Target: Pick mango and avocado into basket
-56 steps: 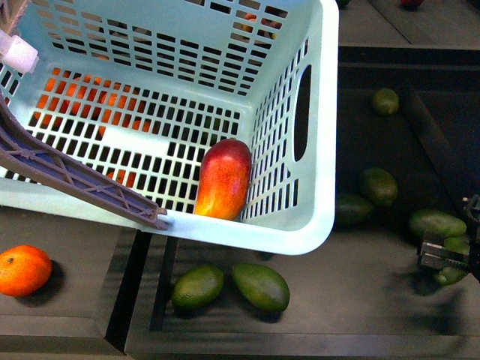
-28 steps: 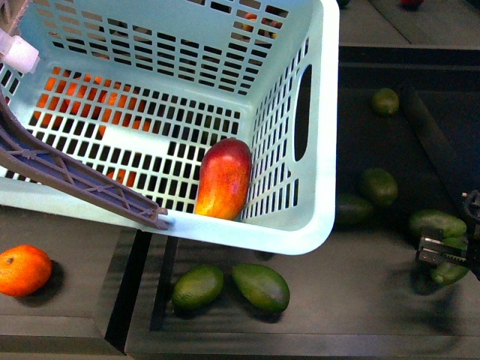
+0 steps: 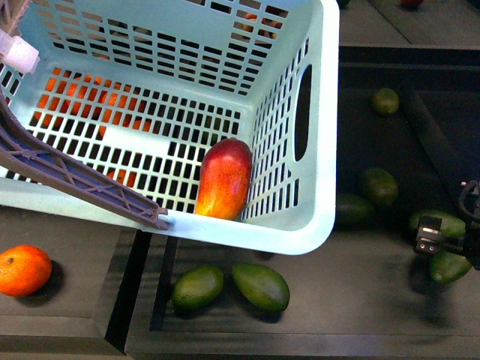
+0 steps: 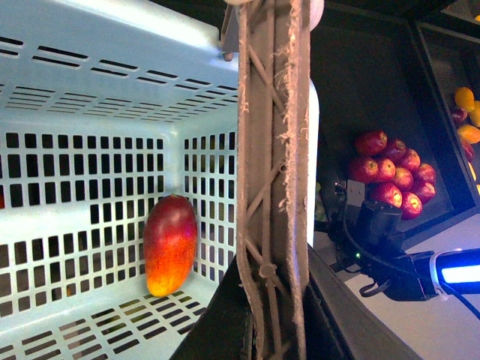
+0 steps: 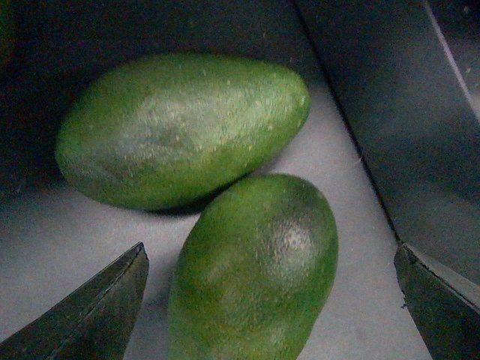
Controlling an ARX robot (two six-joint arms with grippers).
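The light teal basket [image 3: 324, 187] fills the upper left of the front view, tilted. The red-to-orange mango [image 3: 223, 178] lies inside it against the right wall, and the left wrist view also shows the mango [image 4: 170, 244]. My left gripper [image 4: 274, 334] is shut on the basket's brown-grey handle [image 4: 270, 187]. My right gripper [image 3: 439, 244] is at the far right, open over a green avocado [image 3: 448, 267]. The right wrist view shows that avocado [image 5: 255, 270] between the spread fingers [image 5: 105, 307], apart from both.
A second avocado [image 5: 184, 127] lies touching the first. More avocados [image 3: 261, 286] lie in the dark tray below and right of the basket. A tangerine [image 3: 24, 270] sits at lower left. Red fruits [image 4: 394, 169] are piled beyond the basket. A raised tray wall [image 5: 390, 112] runs beside the avocados.
My right gripper has shifted slightly leftward and turned above the avocados at the right edge. Basket, mango and left gripper have not moved.
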